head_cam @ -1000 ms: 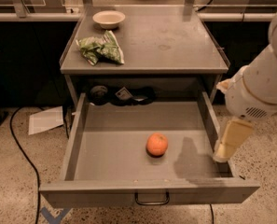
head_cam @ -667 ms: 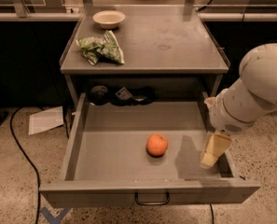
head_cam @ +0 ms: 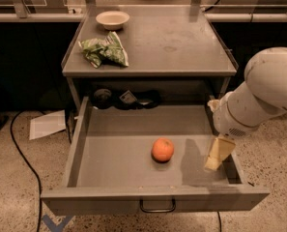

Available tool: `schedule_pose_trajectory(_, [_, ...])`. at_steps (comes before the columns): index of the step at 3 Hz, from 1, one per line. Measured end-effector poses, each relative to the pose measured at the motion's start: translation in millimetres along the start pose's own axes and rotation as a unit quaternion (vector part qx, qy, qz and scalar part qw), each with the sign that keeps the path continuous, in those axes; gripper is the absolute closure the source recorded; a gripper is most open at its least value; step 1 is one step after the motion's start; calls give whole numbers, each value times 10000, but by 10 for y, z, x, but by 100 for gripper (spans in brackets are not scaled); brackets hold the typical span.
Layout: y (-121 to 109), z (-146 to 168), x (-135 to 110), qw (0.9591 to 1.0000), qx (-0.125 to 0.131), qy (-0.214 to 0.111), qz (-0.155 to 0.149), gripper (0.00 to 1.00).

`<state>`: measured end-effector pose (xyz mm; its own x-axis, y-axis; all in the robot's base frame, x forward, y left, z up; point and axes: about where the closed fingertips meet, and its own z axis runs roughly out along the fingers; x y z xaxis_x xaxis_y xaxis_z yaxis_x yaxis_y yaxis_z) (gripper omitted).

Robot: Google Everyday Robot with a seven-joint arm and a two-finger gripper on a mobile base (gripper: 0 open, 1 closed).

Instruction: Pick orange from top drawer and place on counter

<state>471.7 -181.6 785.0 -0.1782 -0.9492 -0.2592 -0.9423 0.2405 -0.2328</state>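
Below the counter (head_cam: pixel 181 42), the top drawer (head_cam: pixel 114 149) is standing pulled fully out. By its right wall the gripper (head_cam: pixel 216 157) is hanging inside the drawer, holding nothing; how wide it is spread cannot be told. The orange (head_cam: pixel 163 150) is lying mid-drawer, left of the gripper and apart from it.

light: dim, warm, overhead | shadows: gripper (head_cam: pixel 218 154) above drawer's (head_cam: pixel 80 141) right side casts a soft dark patch to its left; small shadow under orange (head_cam: pixel 163 149) | glare: faint sheen on counter (head_cam: pixel 181 47)
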Motion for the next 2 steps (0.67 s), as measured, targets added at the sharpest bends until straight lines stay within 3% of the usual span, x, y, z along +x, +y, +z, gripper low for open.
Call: schedule_pose_trajectory(2, [-86,419,-200,9984,-90,-542,-126,0])
